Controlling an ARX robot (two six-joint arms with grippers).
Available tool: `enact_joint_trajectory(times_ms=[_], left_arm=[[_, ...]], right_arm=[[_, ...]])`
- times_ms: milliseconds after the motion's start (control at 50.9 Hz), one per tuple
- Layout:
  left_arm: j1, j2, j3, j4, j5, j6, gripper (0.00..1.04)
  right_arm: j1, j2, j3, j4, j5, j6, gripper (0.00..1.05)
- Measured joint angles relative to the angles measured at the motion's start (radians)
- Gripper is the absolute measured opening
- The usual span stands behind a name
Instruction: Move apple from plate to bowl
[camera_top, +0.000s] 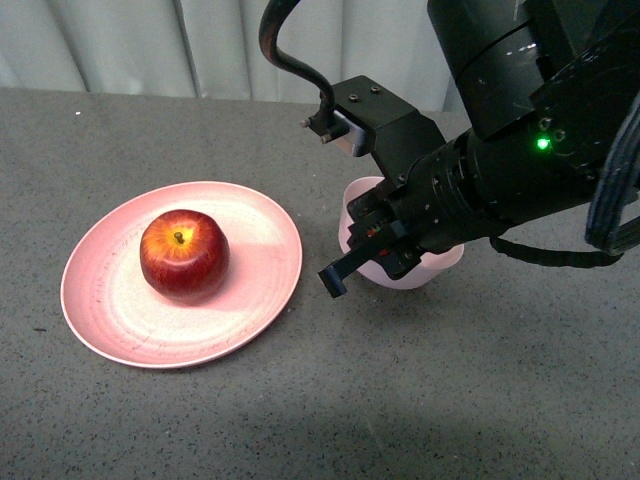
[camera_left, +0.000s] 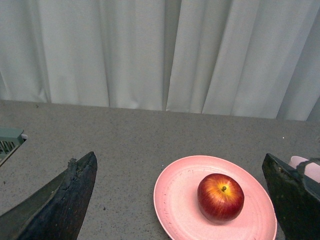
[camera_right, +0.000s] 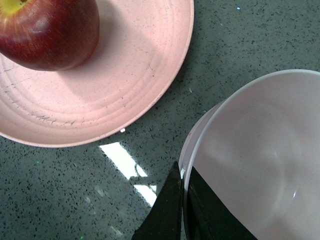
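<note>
A grey speckled counter (camera_top: 300, 420) meets a pale curtain (camera_left: 150, 50). The apple (camera_top: 184, 254), glossy dark red and yellow round its stem, sits mid-plate (camera_top: 110, 320). The left gripper (camera_left: 178, 156) gapes wide and empty. The right gripper (camera_top: 360, 262), over the bowl (camera_top: 440, 268), is closed.

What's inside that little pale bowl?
Nothing visible: the bowl looks bare inside. The right gripper covers a patch by its rim, so that part is hidden. The apple sits on the plate.
</note>
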Motion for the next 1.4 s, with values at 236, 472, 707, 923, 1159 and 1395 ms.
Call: enact_joint_trajectory(times_ms=[236,472,707,923,1159,1395], left_arm=[[0.0,0.0,0.0,0.0,0.0,0.0,0.98],[0.0,0.0,0.0,0.0,0.0,0.0,0.98],[0.0,0.0,0.0,0.0,0.0,0.0,0.98],[0.0,0.0,0.0,0.0,0.0,0.0,0.98],[0.0,0.0,0.0,0.0,0.0,0.0,0.98],[0.0,0.0,0.0,0.0,0.0,0.0,0.98]], right_arm=[[0.014,0.046,0.042,-0.004,-0.008,0.018,0.01],[0.029,0.077,0.047,-0.003,-0.021,0.032,0.01],[0.032,0.084,0.047,0.03,-0.014,0.042,0.01],[0.015,0.065,0.024,0.08,-0.025,0.063,0.38],[-0.018,-0.055,-0.057,0.201,0.03,0.099,0.79],[-0.071,-0.239,-0.262,0.512,0.256,0.147,0.95]])
